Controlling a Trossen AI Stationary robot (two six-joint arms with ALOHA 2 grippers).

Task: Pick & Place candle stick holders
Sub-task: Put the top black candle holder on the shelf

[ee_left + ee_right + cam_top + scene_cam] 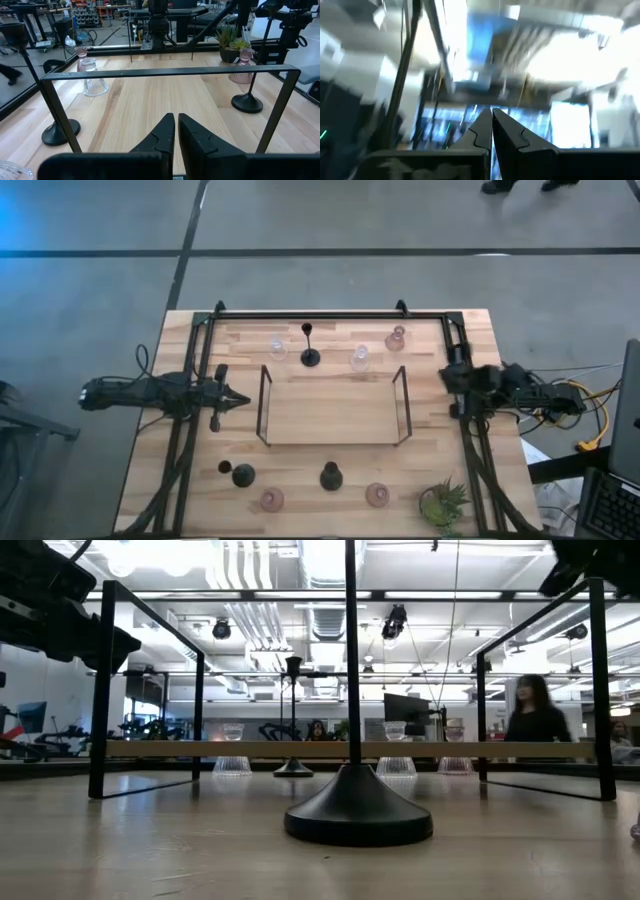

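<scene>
Eight candle stick holders stand on the desk (300, 490) around a black wire frame (333, 407) at its middle. On the frame's far side stand a clear glass holder (278, 348), a black stemmed holder (310, 357), another clear one (360, 359) and a pink glass holder (396, 338); on its near side stand two black holders (243, 475) (331, 477) and two pink ones (271, 500) (377, 495), with a green plant (443, 502) beyond. Left of the frame, the left hand (238, 399) has its fingers together. Right of it, the right hand (491, 131) points upward, fingers together.
</scene>
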